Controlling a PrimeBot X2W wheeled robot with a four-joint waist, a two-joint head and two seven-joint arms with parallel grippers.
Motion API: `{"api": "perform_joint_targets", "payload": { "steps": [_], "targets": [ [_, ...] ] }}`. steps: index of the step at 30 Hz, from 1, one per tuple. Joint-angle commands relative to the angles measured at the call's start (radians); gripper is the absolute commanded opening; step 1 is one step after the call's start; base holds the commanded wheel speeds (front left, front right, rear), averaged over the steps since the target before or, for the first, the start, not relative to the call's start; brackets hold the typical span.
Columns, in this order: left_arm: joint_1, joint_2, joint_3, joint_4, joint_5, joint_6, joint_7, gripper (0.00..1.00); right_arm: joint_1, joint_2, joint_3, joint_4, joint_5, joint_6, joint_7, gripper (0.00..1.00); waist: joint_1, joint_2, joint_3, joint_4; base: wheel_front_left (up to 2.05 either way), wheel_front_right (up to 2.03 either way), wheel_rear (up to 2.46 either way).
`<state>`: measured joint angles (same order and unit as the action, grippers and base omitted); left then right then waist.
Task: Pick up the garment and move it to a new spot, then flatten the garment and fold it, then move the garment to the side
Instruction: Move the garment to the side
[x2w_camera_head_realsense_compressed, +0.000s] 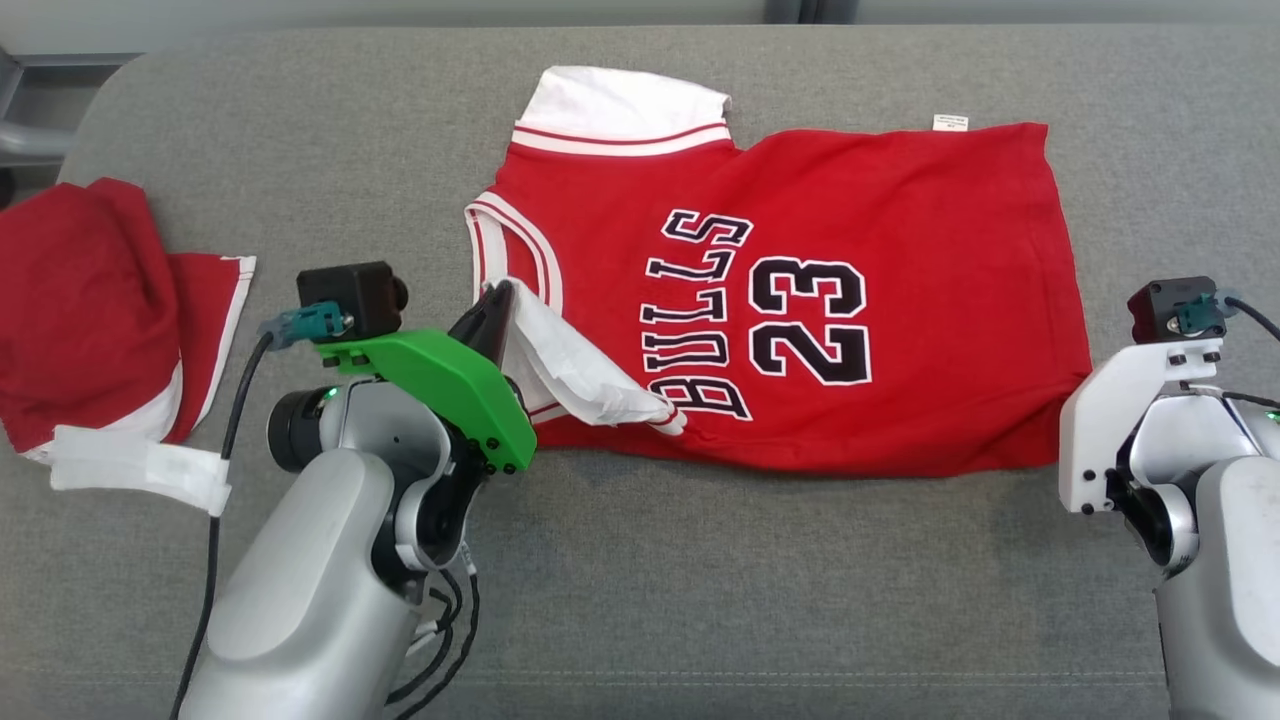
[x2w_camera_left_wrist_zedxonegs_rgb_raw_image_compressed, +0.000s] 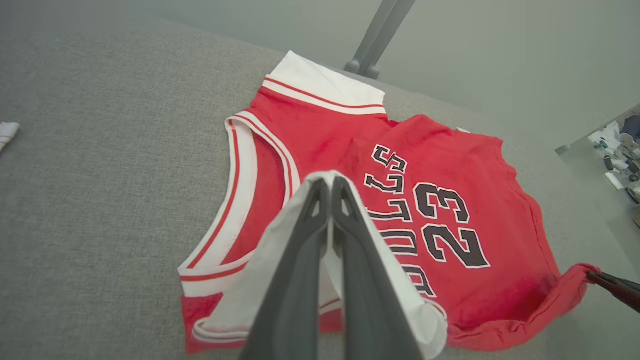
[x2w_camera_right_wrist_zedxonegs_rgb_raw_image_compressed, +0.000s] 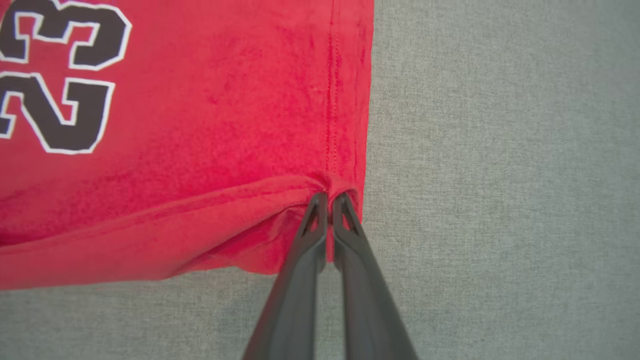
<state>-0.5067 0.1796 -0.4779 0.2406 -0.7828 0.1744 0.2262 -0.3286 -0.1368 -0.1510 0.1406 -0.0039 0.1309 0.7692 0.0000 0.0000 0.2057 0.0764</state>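
A red sleeveless garment (x2w_camera_head_realsense_compressed: 850, 200) printed "BULLS 23" lies spread on the grey padded table (x2w_camera_head_realsense_compressed: 700, 580), collar to the left and hem to the right. My left gripper (x2w_camera_head_realsense_compressed: 497, 295) is shut on its white shoulder flap (x2w_camera_head_realsense_compressed: 570, 365) and holds that flap lifted above the near armhole; in the left wrist view the white cloth drapes over both fingers of this gripper (x2w_camera_left_wrist_zedxonegs_rgb_raw_image_compressed: 330, 182). My right gripper (x2w_camera_right_wrist_zedxonegs_rgb_raw_image_compressed: 330, 197) is shut on the near hem corner of the garment (x2w_camera_right_wrist_zedxonegs_rgb_raw_image_compressed: 225, 100), which is bunched up at the fingertips. That gripper's tip (x2w_camera_left_wrist_zedxonegs_rgb_raw_image_compressed: 600, 277) also shows in the left wrist view, pinching the red corner.
A second red and white piece of clothing (x2w_camera_head_realsense_compressed: 100, 300) lies crumpled at the table's left edge. A grey metal post (x2w_camera_left_wrist_zedxonegs_rgb_raw_image_compressed: 380, 35) stands behind the table. Bare grey surface stretches along the near side and far left.
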Motion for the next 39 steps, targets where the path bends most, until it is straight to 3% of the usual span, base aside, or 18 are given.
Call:
{"api": "perform_joint_targets", "payload": {
  "steps": [1,14,28,29,30,31,32,39],
  "targets": [
    [-0.040,-0.003,-0.003,0.024,0.015,-0.011,-0.007,0.00,-0.027,0.003,-0.004,0.022,-0.013,0.000,-0.018,0.00,0.0000,0.0000,0.014,-0.006,0.00,0.00,0.00],
    [-0.215,-0.030,-0.008,0.203,0.054,-0.038,-0.063,0.00,-0.182,0.049,-0.052,0.199,-0.107,0.000,-0.151,0.00,0.0000,0.0000,0.097,-0.033,0.00,0.00,0.00],
    [-0.281,-0.042,-0.014,0.325,0.068,-0.055,-0.110,0.00,-0.280,0.070,-0.046,0.321,-0.142,0.000,-0.294,0.00,0.0000,0.0000,0.128,-0.018,0.00,0.00,0.00],
    [-0.284,-0.040,-0.015,0.330,0.072,-0.054,-0.119,0.14,-0.285,0.070,-0.048,0.326,-0.139,0.000,-0.304,0.00,0.0000,0.0000,0.124,-0.018,0.00,0.00,0.00],
    [-0.288,-0.039,-0.017,0.335,0.076,-0.052,-0.127,0.80,-0.289,0.071,-0.048,0.327,-0.141,0.000,-0.321,0.00,0.0000,0.0000,0.121,-0.018,0.00,0.00,0.00],
    [-0.290,-0.038,-0.017,0.340,0.080,-0.048,-0.136,1.00,-0.291,0.071,-0.048,0.332,-0.145,0.000,-0.332,0.39,0.0000,0.0000,0.117,-0.017,0.00,0.00,0.00],
    [-0.291,-0.038,-0.019,0.344,0.081,-0.049,-0.143,1.00,-0.290,0.072,-0.061,0.340,-0.146,0.000,-0.333,1.00,0.0000,0.0000,0.112,-0.017,0.00,0.00,0.00],
    [-0.264,-0.026,-0.024,0.357,0.092,-0.069,-0.204,1.00,-0.266,0.076,-0.127,0.337,-0.187,0.000,-0.358,1.00,0.0000,0.0000,0.072,-0.012,0.00,0.00,0.00]
  ]
}}
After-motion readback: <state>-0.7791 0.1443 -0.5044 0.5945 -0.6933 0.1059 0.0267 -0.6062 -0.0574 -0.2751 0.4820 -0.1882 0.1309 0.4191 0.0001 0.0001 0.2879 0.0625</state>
